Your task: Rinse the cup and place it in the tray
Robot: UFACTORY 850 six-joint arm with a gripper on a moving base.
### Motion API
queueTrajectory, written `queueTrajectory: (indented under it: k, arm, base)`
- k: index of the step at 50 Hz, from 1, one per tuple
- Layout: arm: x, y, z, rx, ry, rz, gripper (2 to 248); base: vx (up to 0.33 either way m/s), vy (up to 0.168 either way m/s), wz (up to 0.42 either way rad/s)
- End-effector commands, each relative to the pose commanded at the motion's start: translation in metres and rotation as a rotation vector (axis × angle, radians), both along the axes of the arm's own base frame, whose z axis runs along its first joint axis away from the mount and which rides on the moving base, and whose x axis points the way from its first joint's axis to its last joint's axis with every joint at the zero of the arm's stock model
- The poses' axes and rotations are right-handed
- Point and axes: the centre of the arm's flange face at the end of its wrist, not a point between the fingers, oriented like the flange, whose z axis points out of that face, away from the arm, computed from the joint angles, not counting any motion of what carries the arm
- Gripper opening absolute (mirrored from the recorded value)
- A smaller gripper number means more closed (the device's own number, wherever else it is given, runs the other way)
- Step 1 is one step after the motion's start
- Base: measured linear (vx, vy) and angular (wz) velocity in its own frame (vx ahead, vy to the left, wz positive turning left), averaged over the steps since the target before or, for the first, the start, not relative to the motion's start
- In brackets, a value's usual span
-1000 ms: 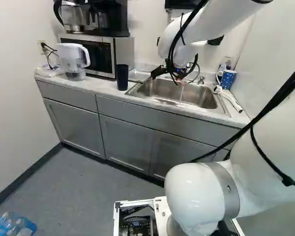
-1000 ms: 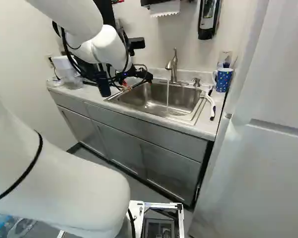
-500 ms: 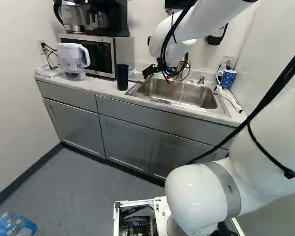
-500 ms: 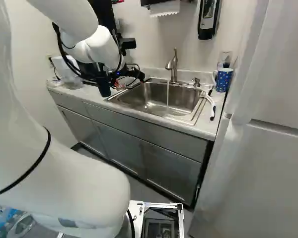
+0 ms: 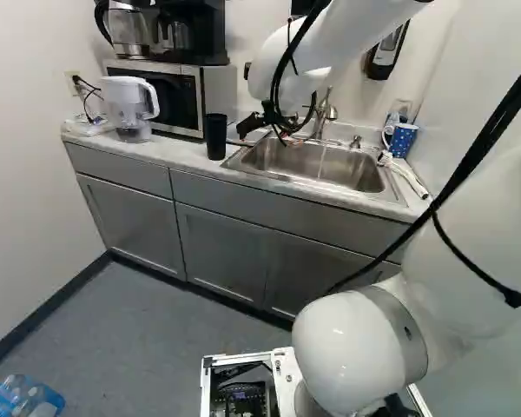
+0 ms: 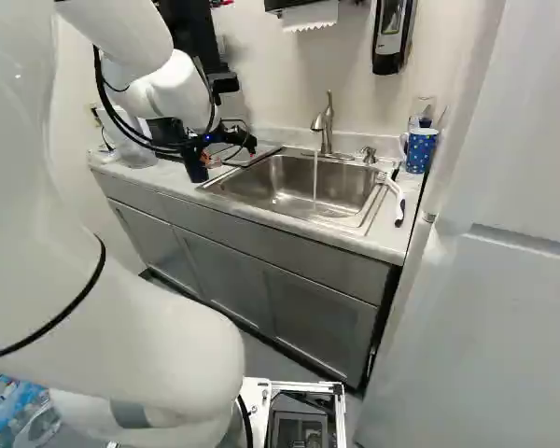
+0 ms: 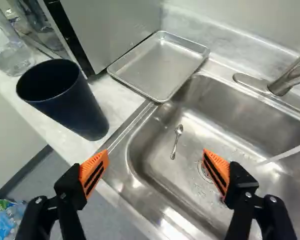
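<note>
Here's my gripper (image 6: 229, 155), wide open, gripping nothing, near the dark cup (image 7: 72, 107) upright on the counter (image 7: 112, 92); water (image 6: 315, 177) runs!

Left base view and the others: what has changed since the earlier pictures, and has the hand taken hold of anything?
The white arm has swung its black, orange-padded hand leftward in both base views, away from the steel faucet and towards the tall dark blue cup. No grasp or release shows; the hand is open now. The cup stayed standing on the pale counter, and water still runs.
</note>
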Motion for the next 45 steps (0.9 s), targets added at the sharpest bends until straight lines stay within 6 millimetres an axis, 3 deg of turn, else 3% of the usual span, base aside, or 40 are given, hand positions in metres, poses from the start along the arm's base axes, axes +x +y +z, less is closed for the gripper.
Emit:
queueTrajectory:
  k: [45]
  arm:
    - [0.007,0.072,0.001,-0.001,0.004,0.149,247]
  base:
    - [0.000,0.000,0.000]
